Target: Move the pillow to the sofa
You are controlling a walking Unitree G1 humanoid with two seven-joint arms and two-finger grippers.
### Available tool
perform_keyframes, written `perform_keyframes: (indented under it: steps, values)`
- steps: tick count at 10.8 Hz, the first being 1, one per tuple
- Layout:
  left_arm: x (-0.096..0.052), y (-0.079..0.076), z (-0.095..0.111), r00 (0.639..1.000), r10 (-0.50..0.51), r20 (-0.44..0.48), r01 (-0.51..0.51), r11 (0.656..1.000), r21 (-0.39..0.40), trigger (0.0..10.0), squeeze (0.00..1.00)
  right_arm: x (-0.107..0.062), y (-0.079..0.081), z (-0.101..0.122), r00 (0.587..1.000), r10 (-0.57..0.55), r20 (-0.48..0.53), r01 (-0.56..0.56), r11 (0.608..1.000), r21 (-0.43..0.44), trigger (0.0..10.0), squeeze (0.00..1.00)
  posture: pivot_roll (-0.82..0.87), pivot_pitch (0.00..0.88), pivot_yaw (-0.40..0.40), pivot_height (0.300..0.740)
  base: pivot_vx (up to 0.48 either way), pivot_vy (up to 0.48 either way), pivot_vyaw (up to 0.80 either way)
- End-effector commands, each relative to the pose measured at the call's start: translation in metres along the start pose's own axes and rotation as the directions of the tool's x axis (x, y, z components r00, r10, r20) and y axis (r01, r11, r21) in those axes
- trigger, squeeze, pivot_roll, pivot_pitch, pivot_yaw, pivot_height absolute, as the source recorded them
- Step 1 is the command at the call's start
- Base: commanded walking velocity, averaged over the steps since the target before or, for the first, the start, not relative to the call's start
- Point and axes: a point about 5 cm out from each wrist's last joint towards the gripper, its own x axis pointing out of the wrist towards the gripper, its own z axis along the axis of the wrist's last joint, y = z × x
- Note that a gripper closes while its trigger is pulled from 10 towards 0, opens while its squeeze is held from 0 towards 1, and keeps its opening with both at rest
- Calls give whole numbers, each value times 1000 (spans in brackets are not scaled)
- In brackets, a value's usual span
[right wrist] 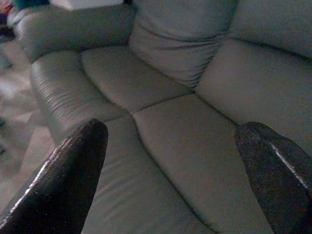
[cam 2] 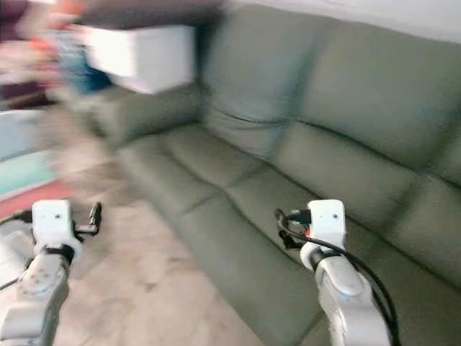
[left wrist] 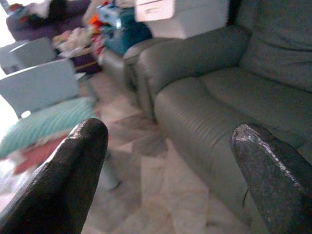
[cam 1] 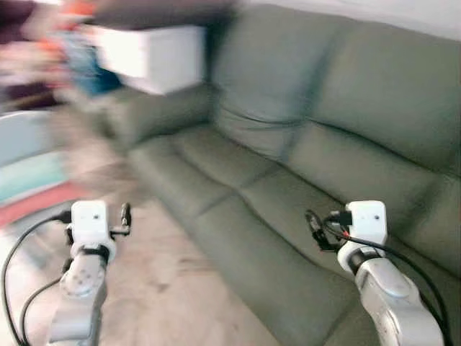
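While both grippers hang empty in front of the robot, nothing of the task looks done yet: the green sofa [cam 1: 302,166] lies bare, no cushion on its seats. The left gripper [left wrist: 170,161] is over the pale floor [cam 1: 166,288] beside the sofa's front edge, its two black fingers spread wide with nothing between them; the right gripper [right wrist: 175,165] hovers over the seat cushions, fingers equally wide apart and holding nothing. What may be the pillow [left wrist: 46,124], a teal ribbed cushion, lies low on the robot's left, on a pale chair [left wrist: 41,85] and well apart from the sofa. Everything remains, as I judge it: reaching the pillow, grasping it, carrying it over.
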Motion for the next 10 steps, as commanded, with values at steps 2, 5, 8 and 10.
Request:
perform_keyframes:
  steps: [2,5,8,10]
  values:
    - [0,0,3,1000,4,14,-4,1000,8,10000,0,0,-2,3,1000,-4,11,4,1000,5,10000,0,-168,0,6,740,0,0,800]
    - [0,2,0,1000,24,14,-24,1000,0,10000,0,2,-2,4,1000,0,19,0,1000,6,10000,0,-167,0,1,740,0,0,635]
    - [1,1,-1,1000,17,-3,-17,998,-58,10000,0,5,-3,7,1000,1,30,-2,1000,22,10000,0,-166,0,0,740,0,0,0]
    - [1,2,-2,1000,30,-7,-30,997,-74,10000,0,5,-2,6,1000,3,31,-4,1000,27,10000,0,-167,0,3,740,0,0,0]
